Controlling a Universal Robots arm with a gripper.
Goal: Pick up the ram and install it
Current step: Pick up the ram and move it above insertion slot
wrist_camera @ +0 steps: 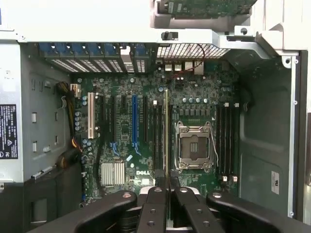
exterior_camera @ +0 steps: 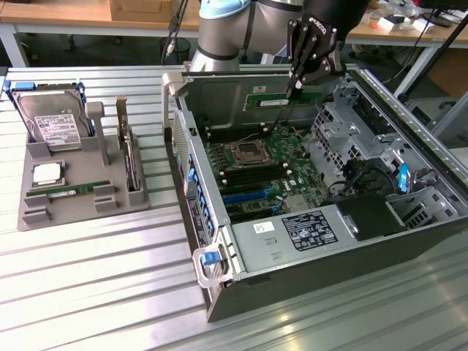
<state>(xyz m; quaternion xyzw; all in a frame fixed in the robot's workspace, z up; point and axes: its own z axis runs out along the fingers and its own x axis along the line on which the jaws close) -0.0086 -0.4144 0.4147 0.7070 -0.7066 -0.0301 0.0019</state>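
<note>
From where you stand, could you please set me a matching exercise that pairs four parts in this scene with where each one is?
Things:
1. hard drive
2. processor chip
3. ram
4. expansion card

Places:
A. standing on edge at the holder's side nearest the computer case
B. clamped in the gripper over the motherboard
C. leaning upright at the holder's far end
D. lying flat in the holder

Pairs: 1-C, 2-D, 3-B, 4-A

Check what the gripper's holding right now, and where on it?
The ram, clamped by the gripper at its upper long edge, roughly mid-length, above the motherboard.
</note>
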